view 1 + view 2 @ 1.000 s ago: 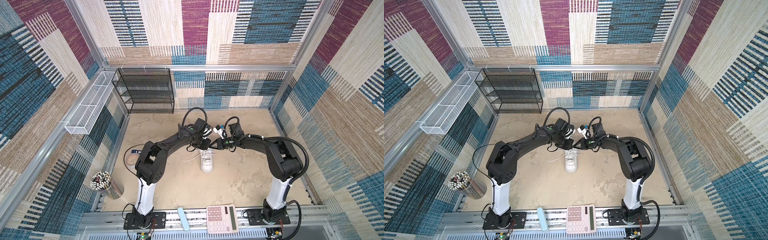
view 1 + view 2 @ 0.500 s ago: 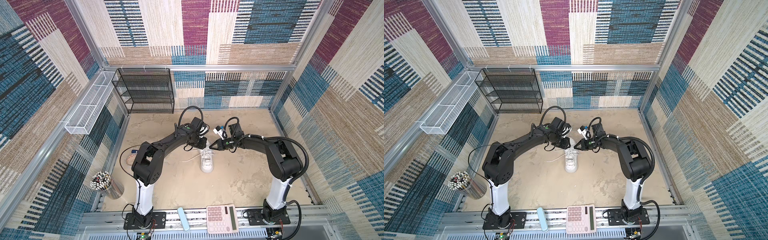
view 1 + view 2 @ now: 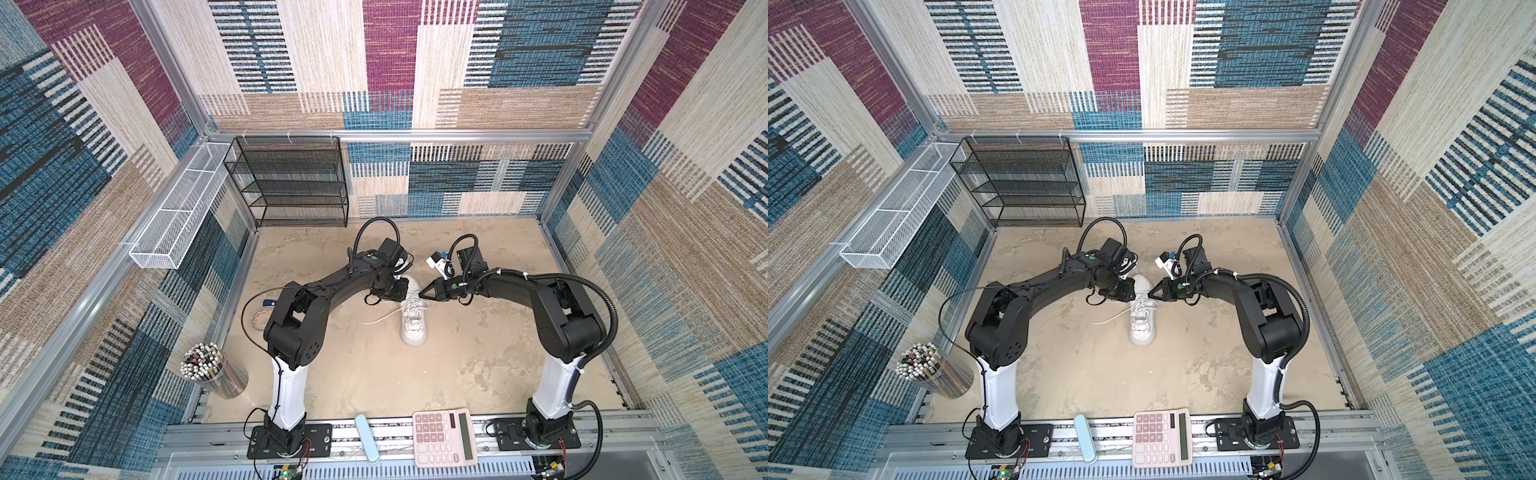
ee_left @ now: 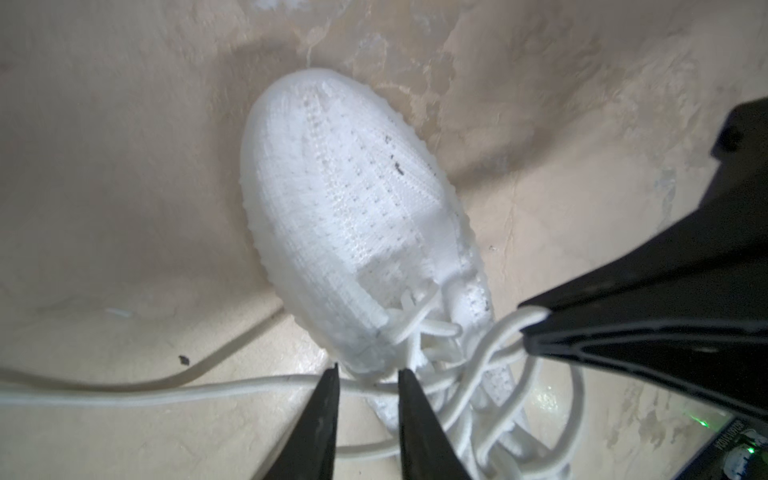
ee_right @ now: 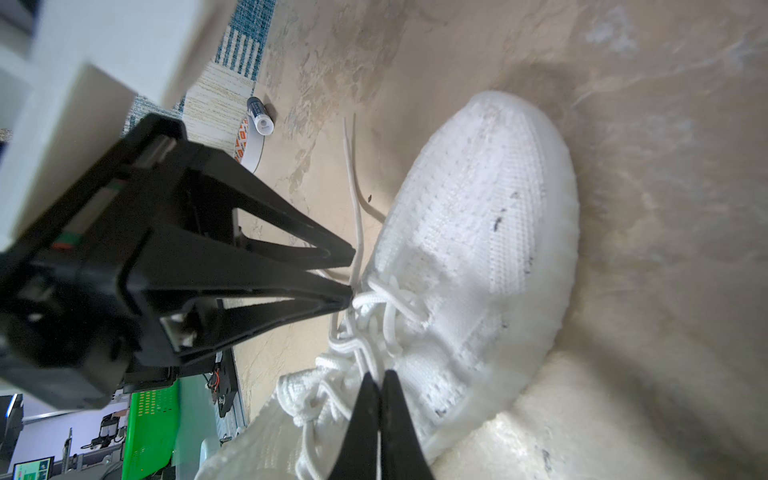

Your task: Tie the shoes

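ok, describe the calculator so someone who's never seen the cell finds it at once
Look along the metal rail at the near edge of the table. The calculator lies on it, just left of the right arm's base. It is pink with a key grid and dark display, unlike the slim pale-blue case to its left.

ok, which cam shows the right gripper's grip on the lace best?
Left wrist view: the right gripper is shut on a white lace loop, seen side-on. Right wrist view shows closed tips amid laces; both top views show it too small.
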Controlling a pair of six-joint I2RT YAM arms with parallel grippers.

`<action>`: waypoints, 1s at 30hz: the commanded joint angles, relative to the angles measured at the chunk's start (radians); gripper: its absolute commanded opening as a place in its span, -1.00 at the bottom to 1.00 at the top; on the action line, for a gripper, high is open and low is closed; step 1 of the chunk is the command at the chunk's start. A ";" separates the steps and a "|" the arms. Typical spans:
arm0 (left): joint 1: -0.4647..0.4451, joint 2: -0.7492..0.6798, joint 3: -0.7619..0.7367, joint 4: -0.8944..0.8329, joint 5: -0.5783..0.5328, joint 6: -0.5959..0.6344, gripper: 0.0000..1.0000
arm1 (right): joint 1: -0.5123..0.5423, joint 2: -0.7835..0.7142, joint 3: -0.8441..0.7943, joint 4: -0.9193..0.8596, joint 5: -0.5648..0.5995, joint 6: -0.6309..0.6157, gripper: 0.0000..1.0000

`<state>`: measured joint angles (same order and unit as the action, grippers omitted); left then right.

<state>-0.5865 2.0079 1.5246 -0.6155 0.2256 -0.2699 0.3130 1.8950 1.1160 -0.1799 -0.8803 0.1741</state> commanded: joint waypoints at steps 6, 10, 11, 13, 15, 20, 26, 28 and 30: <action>0.006 -0.010 -0.034 0.045 0.035 -0.065 -0.40 | 0.000 -0.002 0.013 -0.001 0.000 -0.009 -1.00; 0.014 -0.032 -0.065 0.080 0.054 -0.085 -0.38 | 0.001 -0.002 0.013 -0.002 -0.002 -0.011 -1.00; 0.015 -0.036 -0.070 0.087 0.059 -0.090 -0.38 | 0.000 -0.001 0.013 -0.002 -0.002 -0.009 -1.00; 0.016 -0.035 -0.073 0.093 0.065 -0.095 -0.38 | 0.001 -0.001 0.012 -0.002 -0.002 -0.012 -1.00; 0.016 -0.023 -0.070 0.099 0.077 -0.099 -0.39 | 0.001 -0.001 0.012 -0.003 -0.002 -0.013 -1.00; 0.017 -0.023 -0.080 0.124 0.090 -0.109 -0.50 | 0.001 -0.002 0.014 -0.005 -0.002 -0.013 -1.00; 0.016 -0.025 -0.085 0.112 0.077 -0.106 -0.46 | 0.000 0.002 0.026 -0.010 -0.005 -0.013 -1.00; 0.017 -0.032 -0.093 0.107 0.064 -0.105 -0.47 | 0.001 0.002 0.027 -0.011 -0.004 -0.013 -1.00; 0.016 -0.039 -0.098 0.103 0.057 -0.100 -0.47 | 0.000 0.001 0.027 -0.013 -0.003 -0.014 -1.00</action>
<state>-0.5709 1.9816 1.4326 -0.5117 0.2913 -0.3664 0.3130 1.8950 1.1366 -0.2001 -0.8810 0.1673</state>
